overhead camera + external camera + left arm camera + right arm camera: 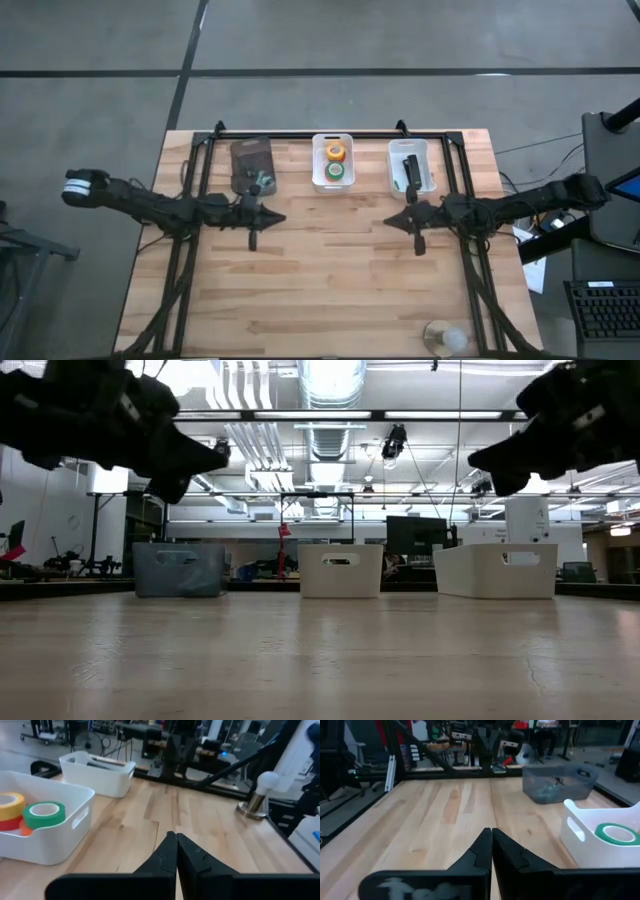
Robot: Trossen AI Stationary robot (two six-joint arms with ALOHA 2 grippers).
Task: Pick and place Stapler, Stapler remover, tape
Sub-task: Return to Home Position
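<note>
Wooden table (330,290): tape rolls (336,173) lie in the middle white bin (333,137) at 12 o'clock, the stapler (409,170) in the right white bin (412,143) at 1. Left gripper (252,238) and right gripper (418,243) hover clenched, empty; we judge sorting done, only homing remains.

**Tape:** we see ring-shaped rolls lying flat in the middle white bin (316,165) at the far edge of the worktop (330,290). A green roll (335,173) sits toward the bin's near end. A yellow roll (335,151) is stacked on a red roll (6,824) toward its far end.

**Stapler** (410,167)**:** a slim black bar, lying lengthwise in the right white bin (392,160) near the far right corner.

**Stapler remover:** we cannot pick it out; only small pieces (552,789) show inside the dark bin (250,152) toward the far left corner.
</note>
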